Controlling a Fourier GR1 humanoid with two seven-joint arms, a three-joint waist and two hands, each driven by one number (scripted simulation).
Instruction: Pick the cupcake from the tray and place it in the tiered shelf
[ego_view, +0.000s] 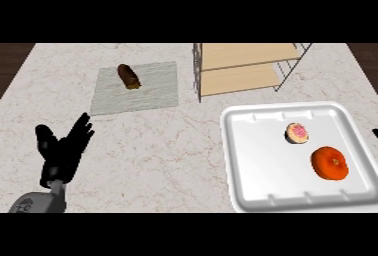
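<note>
the pink-frosted cupcake (297, 133) is lying in the glossy white square tray (255, 165), near a round orange fruit (329, 162). the wire-and-wood shelf (244, 67) is standing behind. the left hand (63, 150) is resting at lower left, fingers spread, holding nothing.

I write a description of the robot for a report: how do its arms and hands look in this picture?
The left hand is black, with slender fingers and a thumb. It sits on a grey forearm with a rounded end. Of the right hand only a small black tip shows at the right edge. No cables are visible, but a dark marking is on the grey forearm.
</note>
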